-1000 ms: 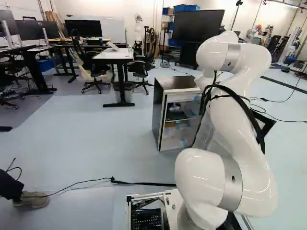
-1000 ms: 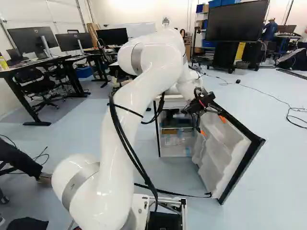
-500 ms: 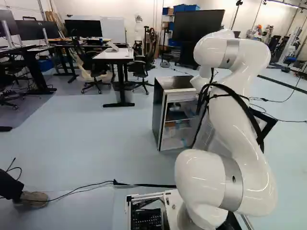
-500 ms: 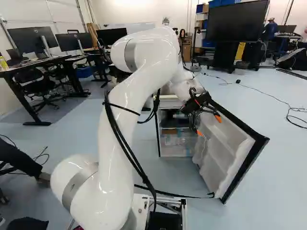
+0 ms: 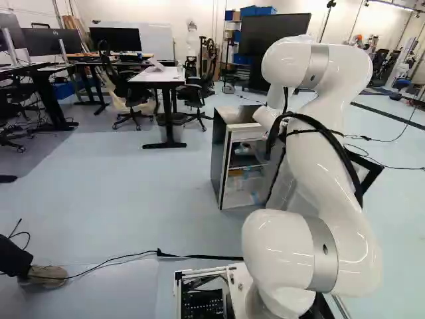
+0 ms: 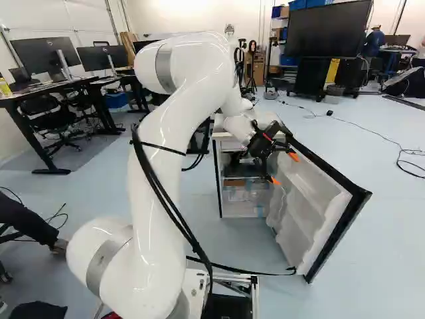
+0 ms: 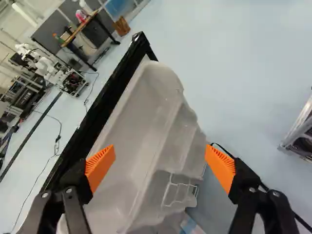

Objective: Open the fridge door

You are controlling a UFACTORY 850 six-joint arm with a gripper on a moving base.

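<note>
In the right base view my gripper (image 6: pixel 283 169) hangs in front of the fridge's opening, beside the inner face of the swung-out door (image 6: pixel 309 206). The fridge body (image 5: pixel 222 153) stands upright, with stocked shelves inside. From the wrist, the gripper (image 7: pixel 160 165) has its two orange pads wide apart with nothing held between them. Ahead of it lies the door's white shelved lining (image 7: pixel 146 131), framed by a black edge (image 7: pixel 105 105). I cannot tell whether a finger touches the lining.
A black cable (image 5: pixel 199 256) crosses the floor ahead of the base. A desk (image 5: pixel 157 77) and chairs stand farther back. Another robot (image 7: pixel 46 66) is in the distance. A person's foot (image 5: pixel 46 276) rests at the left of the left base view.
The arm's upper part and gripper have shifted leftward in the right base view. Over the last second the door has swung slightly farther out, then stayed about the same. The base has not moved.
</note>
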